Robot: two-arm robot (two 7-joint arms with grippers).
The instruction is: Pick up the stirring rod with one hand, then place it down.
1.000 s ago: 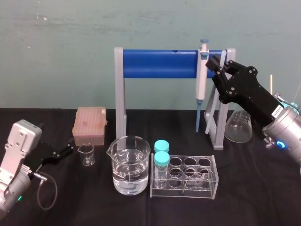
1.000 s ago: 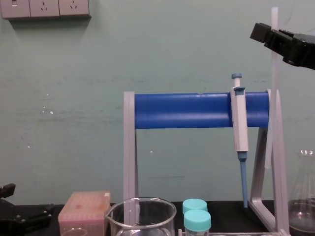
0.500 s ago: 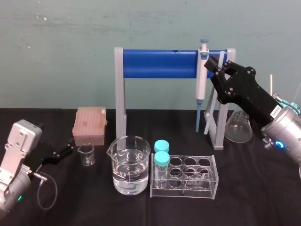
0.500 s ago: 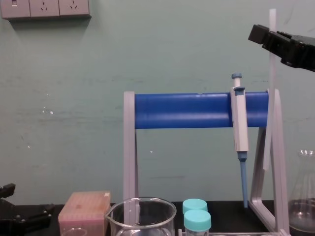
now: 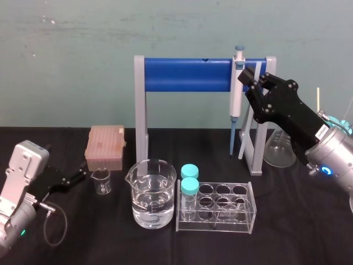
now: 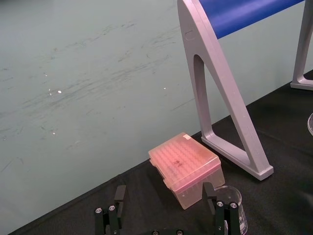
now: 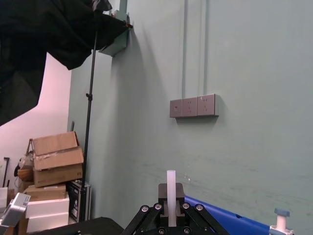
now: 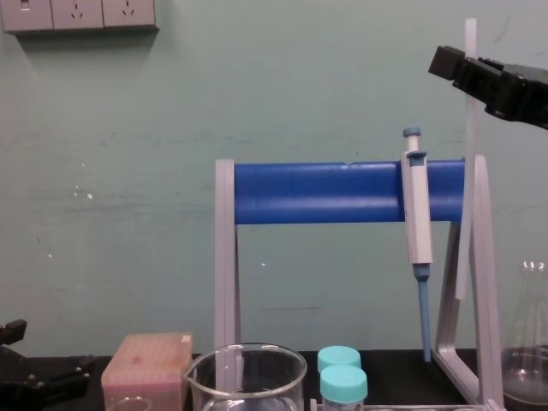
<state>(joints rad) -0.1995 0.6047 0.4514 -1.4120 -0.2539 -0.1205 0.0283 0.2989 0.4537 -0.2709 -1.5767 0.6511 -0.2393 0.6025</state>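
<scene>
Down at eight o'clock in the head view, the left gripper [image 5: 80,176] is sitting low by the black counter [image 5: 309,232]. Its fingers [image 6: 120,193] are spreading wide and gripping nothing, just at nine o'clock of a small beaker [image 5: 101,181], with a pink tip box [image 5: 105,148] behind. At centre, a big beaker [image 5: 151,193] and a clear tube rack [image 5: 216,207] are standing before the grey-and-blue rack [image 5: 187,74], where a pipette [image 5: 236,88] is hanging. Up at two o'clock, the right gripper [image 5: 252,77] is pinching the stirring rod [image 8: 468,171] near its top end. The rod is hanging nearly upright, just at three o'clock of the pipette, its lower end clear of the counter by the rack's right leg.
</scene>
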